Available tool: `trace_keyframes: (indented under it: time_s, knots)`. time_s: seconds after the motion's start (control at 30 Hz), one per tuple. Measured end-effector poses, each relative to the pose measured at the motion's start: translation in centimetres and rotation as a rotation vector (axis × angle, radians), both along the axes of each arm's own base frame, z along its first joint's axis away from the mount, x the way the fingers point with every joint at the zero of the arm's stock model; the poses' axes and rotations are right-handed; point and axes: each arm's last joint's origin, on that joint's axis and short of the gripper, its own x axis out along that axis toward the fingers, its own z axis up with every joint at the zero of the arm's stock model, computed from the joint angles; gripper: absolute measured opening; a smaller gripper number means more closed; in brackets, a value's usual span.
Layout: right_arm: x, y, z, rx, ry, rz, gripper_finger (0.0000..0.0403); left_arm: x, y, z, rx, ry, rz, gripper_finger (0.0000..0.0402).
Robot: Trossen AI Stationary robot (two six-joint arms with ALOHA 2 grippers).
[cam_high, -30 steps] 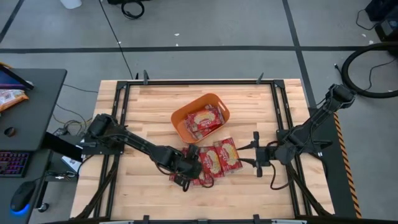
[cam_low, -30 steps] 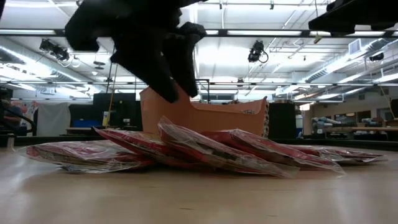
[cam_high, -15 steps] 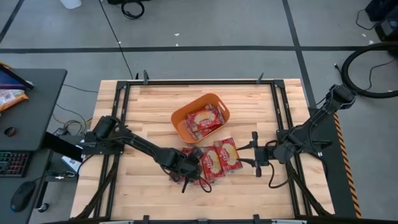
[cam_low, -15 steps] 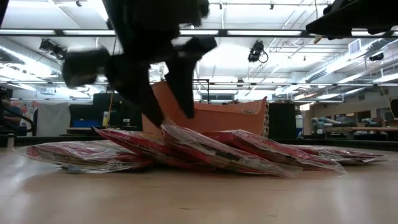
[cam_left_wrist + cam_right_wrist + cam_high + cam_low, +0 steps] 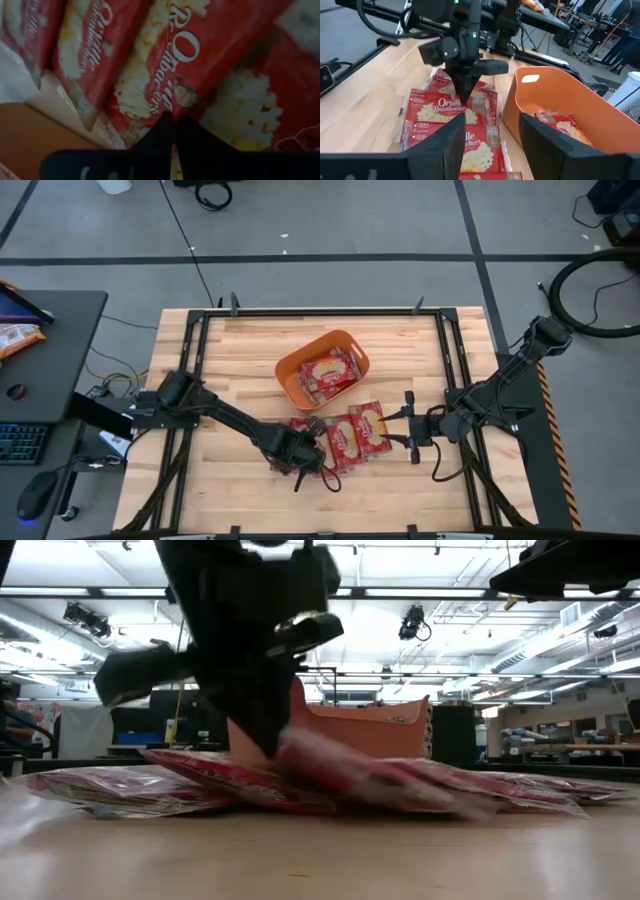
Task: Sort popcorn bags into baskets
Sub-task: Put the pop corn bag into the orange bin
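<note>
Red popcorn bags (image 5: 345, 440) lie overlapping on the wooden table (image 5: 230, 360), just beside the orange basket (image 5: 322, 367), which already has several packets inside. Reaching down from above, the left tool (image 5: 312, 463) is pressed onto the middle of the pile with its fingers (image 5: 167, 131) drawn together on the edge of one bag (the low view blurs this contact). Beside the pile, the right tool (image 5: 491, 132) hovers with its fingers spread, gripping nothing.

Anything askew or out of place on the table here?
Nothing damaged or spilled. The loose popcorn bags lie overlapped and tilted beside the orange basket, where the left pincer is pinching one.
</note>
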Motion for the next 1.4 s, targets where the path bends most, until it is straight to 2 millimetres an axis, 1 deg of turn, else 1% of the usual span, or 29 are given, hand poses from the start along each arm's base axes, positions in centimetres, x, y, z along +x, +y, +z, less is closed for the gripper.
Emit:
trace_keyframes:
  time_s: [0.07, 0.13, 0.2, 0.3, 0.37, 0.43, 0.53, 0.6, 0.67, 0.73, 0.83, 0.97, 1.1, 1.27, 1.4]
  knots:
    - [0.0, 0.0, 0.0, 0.0, -0.001, 0.0, 0.0187, 0.3, -0.1, 0.9, -0.02, -0.017, 0.021, 0.0012]
    - [0.0, 0.0, 0.0, 0.002, 0.002, -0.001, 0.0187, 0.7, -0.3, 2.3, -0.036, -0.029, 0.039, 0.0012]
    - [0.0, 0.0, 0.0, 0.006, 0.0, -0.002, 0.0187, 1.1, -0.6, 4.2, -0.071, -0.033, 0.058, 0.0012]
    - [0.0, 0.0, 0.0, 0.006, -0.001, -0.002, 0.0187, 2.1, -0.5, 7.5, -0.175, -0.069, 0.124, 0.0012]
    - [0.0, 0.0, 0.0, 0.006, 0.0, -0.003, 0.0187, 2.7, 0.0, 9.7, -0.246, -0.088, 0.181, 0.0011]
    - [0.0, 0.0, 0.0, 0.004, -0.002, -0.005, 0.0187, 3.3, 0.5, 11.9, -0.311, -0.144, 0.235, 0.0011]
    - [0.0, -0.1, 0.0, -0.009, -0.008, -0.034, 0.0187, 3.7, 1.5, 15.0, -0.371, -0.208, 0.332, 0.0011]
    - [0.0, -0.2, 0.1, -0.023, -0.016, -0.071, 0.0187, 3.8, 2.5, 16.7, -0.406, -0.255, 0.436, 0.0011]
    - [0.0, -0.3, 0.1, -0.039, -0.025, -0.107, 0.0187, 3.7, 4.0, 17.5, -0.431, -0.255, 0.553, 0.0011]
    - [0.0, -0.5, 0.1, -0.06, -0.04, -0.177, 0.0187, 3.4, 5.6, 17.4, -0.428, -0.226, 0.682, 0.0011]
    - [-0.3, -0.8, 0.3, -0.107, -0.079, -0.337, 0.0187, 2.9, 8.0, 16.9, -0.409, -0.172, 0.864, 0.0011]
    - [-0.9, -0.9, 0.5, -0.16, -0.131, -0.52, 0.0187, 3.1, 11.2, 15.6, -0.39, -0.17, 1.037, 0.0011]
    - [-1.1, -0.6, 0.5, -0.173, -0.137, -0.525, 0.0187, 3.3, 14.2, 15.0, -0.354, -0.215, 1.148, 0.0011]
    - [-1.2, -0.5, 0.5, -0.179, -0.134, -0.516, 0.0187, 2.8, 17.9, 12.7, -0.348, -0.168, 1.313, 0.0011]
    - [-1.2, -0.5, 0.4, -0.179, -0.128, -0.496, 0.0187, 2.5, 19.8, 10.5, -0.382, -0.118, 1.387, 0.0013]
